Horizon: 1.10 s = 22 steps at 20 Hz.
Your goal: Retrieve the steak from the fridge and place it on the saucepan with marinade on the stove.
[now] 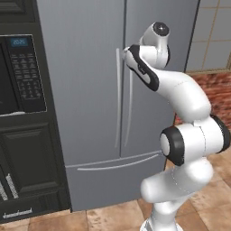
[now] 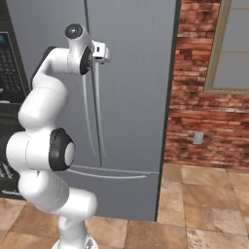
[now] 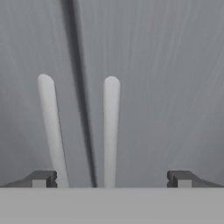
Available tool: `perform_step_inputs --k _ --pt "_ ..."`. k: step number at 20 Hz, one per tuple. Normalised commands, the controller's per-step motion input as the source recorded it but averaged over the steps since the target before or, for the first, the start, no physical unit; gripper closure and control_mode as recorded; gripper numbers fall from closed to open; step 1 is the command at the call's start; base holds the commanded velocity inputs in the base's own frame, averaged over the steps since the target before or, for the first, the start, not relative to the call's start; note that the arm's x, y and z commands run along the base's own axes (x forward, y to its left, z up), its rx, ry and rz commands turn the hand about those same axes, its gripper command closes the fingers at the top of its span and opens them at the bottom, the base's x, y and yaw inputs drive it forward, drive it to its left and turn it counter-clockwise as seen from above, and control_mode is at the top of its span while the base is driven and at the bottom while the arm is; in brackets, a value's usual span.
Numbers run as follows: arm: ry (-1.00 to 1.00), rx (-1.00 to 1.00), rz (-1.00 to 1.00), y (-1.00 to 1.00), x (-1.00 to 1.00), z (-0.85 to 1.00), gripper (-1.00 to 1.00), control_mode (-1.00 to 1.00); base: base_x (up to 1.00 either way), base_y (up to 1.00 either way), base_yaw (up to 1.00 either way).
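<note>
The grey French-door fridge [image 1: 90, 90] [image 2: 131, 107] stands shut, its two long vertical handles [image 3: 110, 131] flanking the door seam. My gripper [image 3: 111, 178] is open and pointed straight at the doors near the top of the handles. The right door's handle rises between my fingertips [image 3: 181, 178], and the left door's handle [image 3: 51, 131] rises just inside the left tip. From the right base view the hand [image 2: 99, 51] sits close against the handle tops. The steak is hidden behind the shut doors. The saucepan, marinade and stove are out of view.
A black wall oven with a keypad [image 1: 22, 72] stands directly left of the fridge. A red brick wall [image 2: 194, 97] with a window [image 2: 233, 48] and an outlet [image 2: 198, 138] runs to the right. Tan floor tiles [image 2: 204, 214] lie in front.
</note>
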Motion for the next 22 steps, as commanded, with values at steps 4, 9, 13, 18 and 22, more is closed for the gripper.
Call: perform_step_inputs --k 4,9,13,18,22 --pt "0.00 0.00 0.00 0.05 0.43 0.00 -1.00 -1.00 0.00 0.00 0.00" --pt "0.00 0.00 0.00 0.04 0.29 0.00 -1.00 -1.00 0.00 0.00 0.00" --pt "0.00 0.00 0.00 0.00 0.17 -0.06 -1.00 -1.00 0.00 0.00 0.00" --pt "0.00 0.00 0.00 0.00 0.12 -0.04 -1.00 -1.00 0.00 0.00 0.00" --pt "0.00 0.00 0.00 0.02 0.14 -0.22 -1.00 -1.00 0.00 0.00 0.00"
